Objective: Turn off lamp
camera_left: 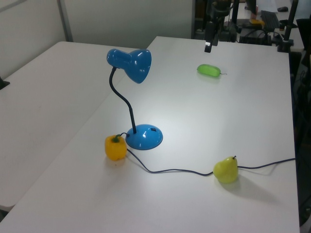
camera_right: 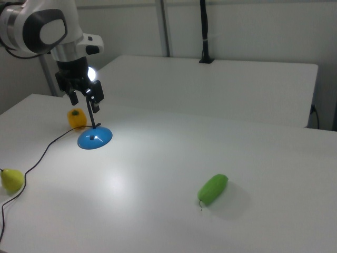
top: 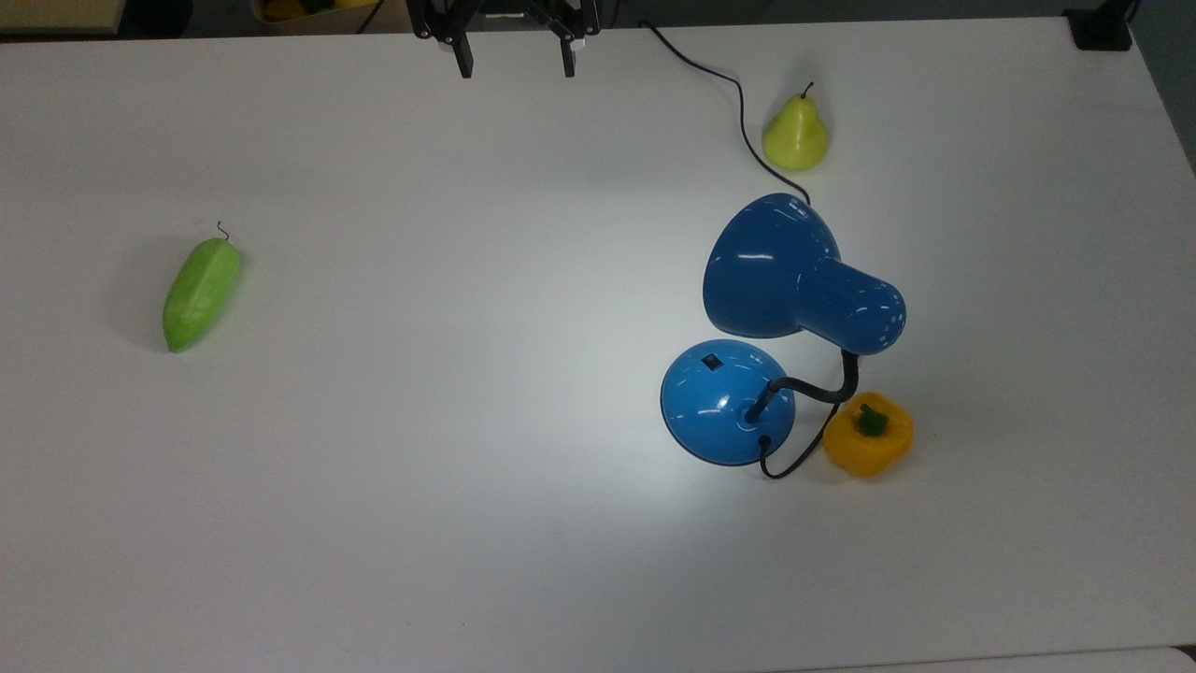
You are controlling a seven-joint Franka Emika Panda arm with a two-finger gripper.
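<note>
1. Top view: the black two-finger gripper [top: 515, 58] hangs at the far edge of the white table [top: 420, 421], its fingers spread wide apart with nothing between them.
2. Well to the top view's right and nearer the camera stands the glossy blue desk lamp with a bell-shaped shade [top: 780, 308]. Its round domed blue base [top: 719, 402] rests on the table, with a small black switch [top: 713, 362] on the dome's far side.
3. A black bendy neck [top: 822, 388] rises from the base and carries the shade, which hangs above the table just beyond the base, mouth turned toward the top view's left.
4. A bright pool of light lies on the table beside the base, so the lamp is lit.
5. The lamp's black cord [top: 738, 103] leaves the base, loops near it, and runs past the shade to the far table edge.
6. A yellow-green plastic pear [top: 795, 134] lies on its side just beside the cord, beyond the shade.
7. A yellow toy bell pepper with a green stem [top: 868, 436] sits just beside the base, on the top view's right.
8. A green toy cucumber [top: 201, 293] lies on its side far off at the top view's left, well apart from everything else.
9. In the right view the gripper [camera_right: 83, 100] hangs from the white arm [camera_right: 42, 26] above the table, clear of the lamp.
</note>
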